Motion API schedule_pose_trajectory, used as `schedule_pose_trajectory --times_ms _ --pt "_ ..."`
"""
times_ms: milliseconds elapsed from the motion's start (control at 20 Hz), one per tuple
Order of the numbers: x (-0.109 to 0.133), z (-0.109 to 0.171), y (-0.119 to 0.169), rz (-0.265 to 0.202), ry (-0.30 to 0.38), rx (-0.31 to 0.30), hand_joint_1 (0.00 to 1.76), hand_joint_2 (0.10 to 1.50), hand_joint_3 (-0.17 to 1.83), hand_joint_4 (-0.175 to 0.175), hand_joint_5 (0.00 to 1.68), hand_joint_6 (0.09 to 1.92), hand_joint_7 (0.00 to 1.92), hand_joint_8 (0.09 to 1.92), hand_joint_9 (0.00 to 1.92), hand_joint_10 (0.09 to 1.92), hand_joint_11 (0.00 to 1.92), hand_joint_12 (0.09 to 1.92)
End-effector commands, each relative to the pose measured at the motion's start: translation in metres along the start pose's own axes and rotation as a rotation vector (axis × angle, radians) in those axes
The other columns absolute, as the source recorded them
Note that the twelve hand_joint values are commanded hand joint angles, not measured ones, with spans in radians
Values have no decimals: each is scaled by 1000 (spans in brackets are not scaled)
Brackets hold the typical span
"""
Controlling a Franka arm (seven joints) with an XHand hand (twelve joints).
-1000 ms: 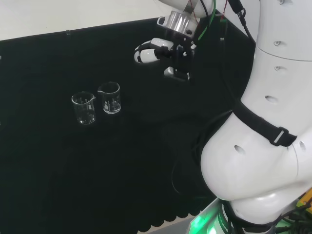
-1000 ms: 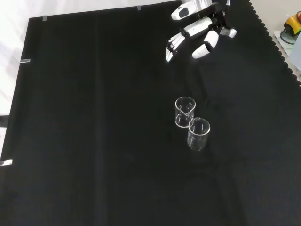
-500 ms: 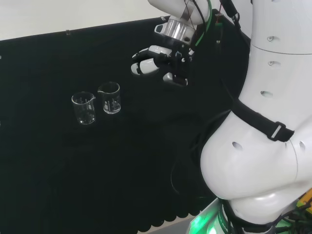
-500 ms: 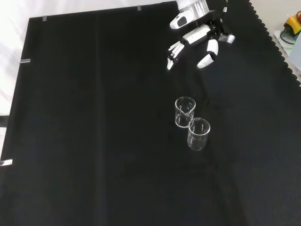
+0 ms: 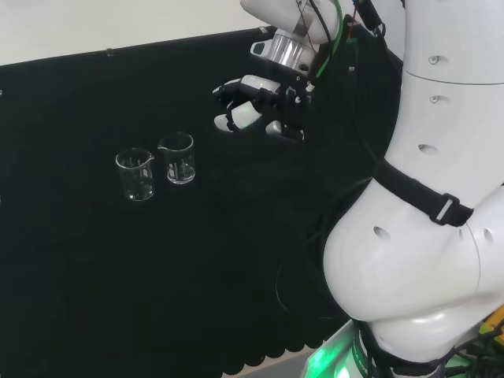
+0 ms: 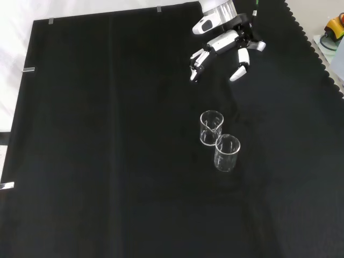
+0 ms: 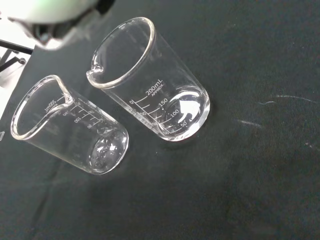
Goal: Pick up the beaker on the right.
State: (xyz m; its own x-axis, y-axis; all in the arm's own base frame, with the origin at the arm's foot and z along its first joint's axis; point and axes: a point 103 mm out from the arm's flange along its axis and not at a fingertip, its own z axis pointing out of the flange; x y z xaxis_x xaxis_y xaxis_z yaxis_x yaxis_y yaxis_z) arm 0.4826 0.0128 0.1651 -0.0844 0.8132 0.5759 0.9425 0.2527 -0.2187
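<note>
Wrist view: the nearer beaker [image 7: 150, 82] carries a white graduated scale reading 50, 100, 150 and "200mL", with "APPROX." printed beside it. The second beaker [image 7: 70, 127] carries a like scale; "200mL" near the rim, lower marks 150, 100 and 50 legible in part. No other print is readable on the black cloth [image 7: 260, 165].

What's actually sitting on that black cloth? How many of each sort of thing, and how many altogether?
Clear glass beakers: 2, one nearer the hand, the other beside it.
Total: 2 things on the black cloth.
</note>
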Motion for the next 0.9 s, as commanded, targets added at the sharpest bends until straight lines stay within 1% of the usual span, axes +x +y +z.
schedule_pose_trajectory --times_ms 50,250,500,900 --pt "-1 7 1 -28 10 -14 889 371 1059 -47 403 87 326 536 521 583 162 1353" --pt "-2 15 3 -46 45 -17 922 346 1063 -55 385 87 331 541 537 581 189 1344" --pt "-2 24 8 -67 107 -9 943 332 1073 -57 386 87 356 555 540 576 195 1331" --pt "7 35 17 -124 161 4 944 312 1099 -58 394 87 368 561 559 565 199 1302"
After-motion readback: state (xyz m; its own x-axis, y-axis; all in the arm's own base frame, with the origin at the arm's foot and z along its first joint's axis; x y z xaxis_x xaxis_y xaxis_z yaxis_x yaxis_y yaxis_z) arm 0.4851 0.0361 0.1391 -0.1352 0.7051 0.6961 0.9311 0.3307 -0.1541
